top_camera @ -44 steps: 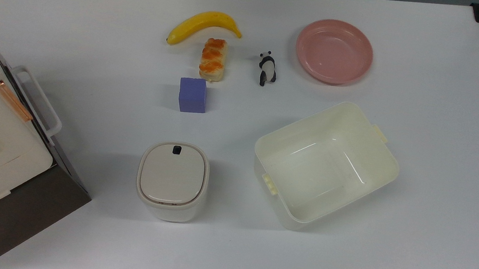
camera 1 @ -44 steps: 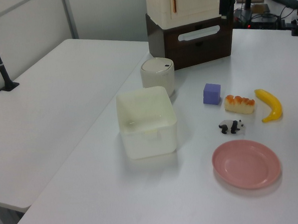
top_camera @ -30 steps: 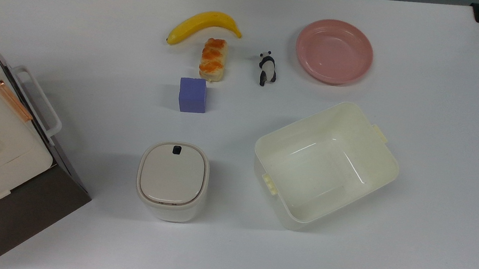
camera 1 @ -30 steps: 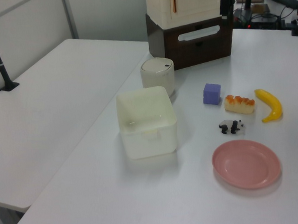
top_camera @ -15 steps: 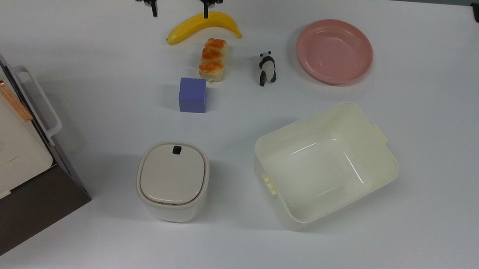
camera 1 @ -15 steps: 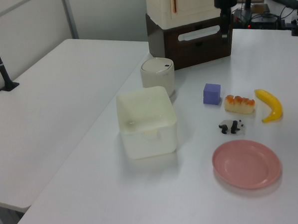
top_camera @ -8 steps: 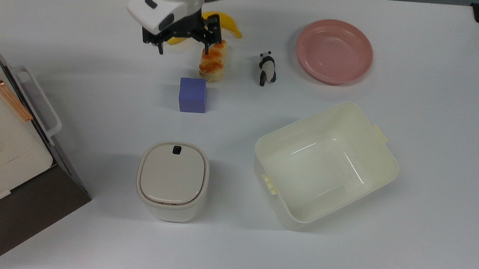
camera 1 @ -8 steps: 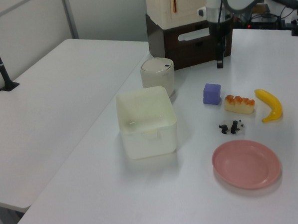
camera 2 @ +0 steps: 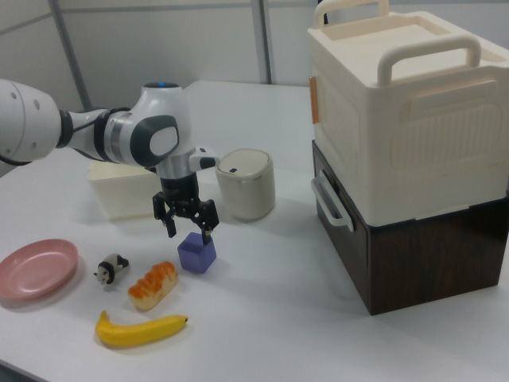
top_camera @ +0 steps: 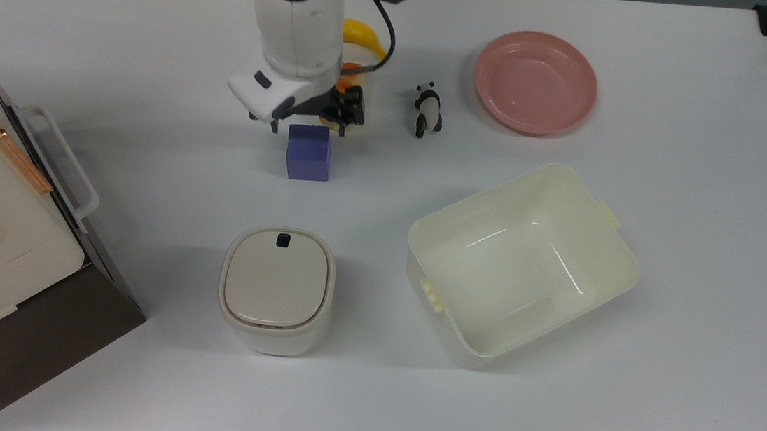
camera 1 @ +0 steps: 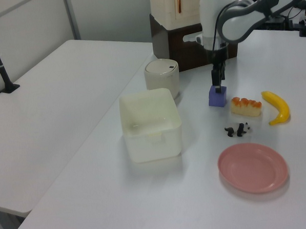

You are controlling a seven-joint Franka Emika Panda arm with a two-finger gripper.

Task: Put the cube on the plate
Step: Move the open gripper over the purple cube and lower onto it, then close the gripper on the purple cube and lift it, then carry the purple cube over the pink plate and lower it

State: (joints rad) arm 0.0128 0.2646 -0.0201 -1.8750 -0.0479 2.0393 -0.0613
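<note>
Claw (camera 2: 188, 228) spread apart just above cube (camera 2: 196, 254), frame center-left; plate (camera 2: 36, 268) far left on worktop (camera 2: 270, 302).

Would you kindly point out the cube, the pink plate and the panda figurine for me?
cube (top_camera: 308, 154), top view, middle of its top face.
pink plate (top_camera: 536, 81), top view, middle of its shallow floor.
panda figurine (camera 2: 111, 270), right view, its body.
</note>
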